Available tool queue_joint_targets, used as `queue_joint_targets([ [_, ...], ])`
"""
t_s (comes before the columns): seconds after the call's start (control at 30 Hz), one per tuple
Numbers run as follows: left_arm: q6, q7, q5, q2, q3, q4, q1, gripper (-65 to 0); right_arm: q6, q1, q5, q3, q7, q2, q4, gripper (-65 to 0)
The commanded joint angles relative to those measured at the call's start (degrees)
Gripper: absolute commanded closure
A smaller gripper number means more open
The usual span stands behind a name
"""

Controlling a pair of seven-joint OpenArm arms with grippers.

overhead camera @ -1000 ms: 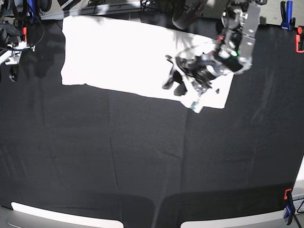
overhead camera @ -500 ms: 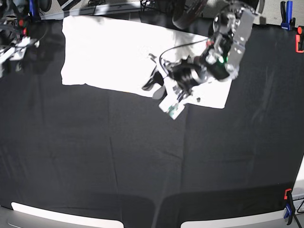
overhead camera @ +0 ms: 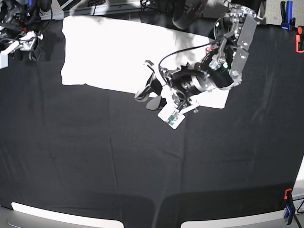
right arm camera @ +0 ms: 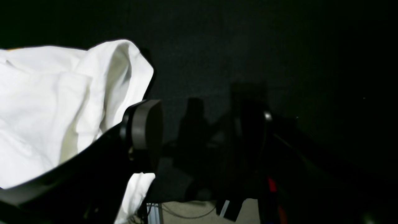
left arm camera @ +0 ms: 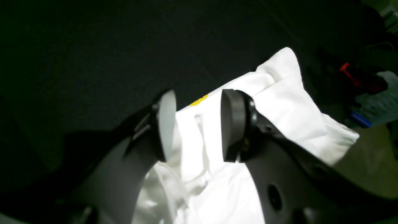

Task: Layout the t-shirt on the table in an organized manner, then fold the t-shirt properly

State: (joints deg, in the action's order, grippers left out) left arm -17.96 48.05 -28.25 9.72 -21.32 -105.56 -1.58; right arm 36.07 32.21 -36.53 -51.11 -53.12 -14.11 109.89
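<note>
We see the white short-sleeved cloth t-shirt [overhead camera: 118,52] lying spread as a long pale band across the far part of the large table covered in wrinkled black cloth [overhead camera: 142,166], running from the far left toward the right of centre. In the base view it looks flat and bright, its print hidden, though the left wrist view shows a small yellow patch [left arm camera: 199,100] at the shirt's edge.

Our left gripper [overhead camera: 148,92] reaches in from the right, hovering at the near edge of the shirt close to its middle. In the left wrist view its two fingers [left arm camera: 231,124] stand apart with white cloth showing in the gap between them; the pads do not press on the fabric, and we cannot tell whether the cloth touches either one. The fabric there is rumpled, with folds and a raised corner to the right.

Our right gripper [overhead camera: 26,45] sits at the far left of the table, just beside the shirt's left end. In the right wrist view one round dark finger [right arm camera: 146,135] shows clearly with a bunched white fold of the shirt beside and behind it; the other finger is lost in the dark, and the space between them looks empty, so the fingers stand apart and hold nothing.

An orange clamp [overhead camera: 299,42] and a blue clamp [overhead camera: 286,15] sit at the table's far right edge.
</note>
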Motion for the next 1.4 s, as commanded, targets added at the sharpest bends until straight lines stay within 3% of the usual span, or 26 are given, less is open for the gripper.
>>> queue_joint_targets([
  [0.0,-0.04,-1.33,-0.74,-0.15,0.11,-1.27,0.63,-22.2,0.61,-0.55,-2.01,-0.39,-1.07,-0.83,0.98,-39.9],
  [0.07,-0.04,-1.31,-0.74,-0.15,0.11,-1.27,0.61,-22.2,2.54,-2.19,-3.58,-0.39,-7.10,-0.81,0.98,-47.1],
  [0.13,-0.04,-1.33,-0.74,-0.15,0.11,-1.27,0.61,-22.2,3.17,-3.98,-4.68,-0.39,-11.45,-0.79,0.98,-47.3],
  [0.33,-0.02,-0.42,-0.74,-0.15,0.11,-1.27,0.61,-22.2,2.86,-6.49,-4.85,-0.39,-11.43,0.37,0.98,-47.3],
  [0.47,-0.04,-0.07,-0.74,-0.17,0.11,-1.27,0.61,-22.2,2.89,-6.47,-9.51,-0.20,-11.43,0.44,0.98,-47.3],
  [0.57,-0.04,-0.09,-0.74,-0.15,0.11,-1.27,0.61,-22.2,2.86,-6.69,-9.46,-0.04,-11.43,1.46,0.59,-47.3],
  [0.73,-0.02,-0.09,-0.76,-0.17,0.11,-1.27,0.61,-22.2,2.91,-6.80,-7.96,0.24,-11.41,2.19,-5.84,-47.2],
  [0.97,-0.04,-0.09,-0.74,-0.15,0.11,-1.27,0.61,-22.2,3.93,-6.84,-16.46,0.24,-11.32,2.16,-17.42,-47.2],
  [1.23,-0.04,-0.09,-0.74,-0.15,0.11,-1.27,0.61,-22.2,3.93,-9.86,-16.61,0.90,-11.50,2.19,-22.67,-47.0],
  [1.37,-0.04,-0.09,-0.74,-0.15,0.11,-1.27,0.61,-22.2,3.93,-10.27,-16.55,5.16,-11.50,2.19,-22.67,-47.0],
])
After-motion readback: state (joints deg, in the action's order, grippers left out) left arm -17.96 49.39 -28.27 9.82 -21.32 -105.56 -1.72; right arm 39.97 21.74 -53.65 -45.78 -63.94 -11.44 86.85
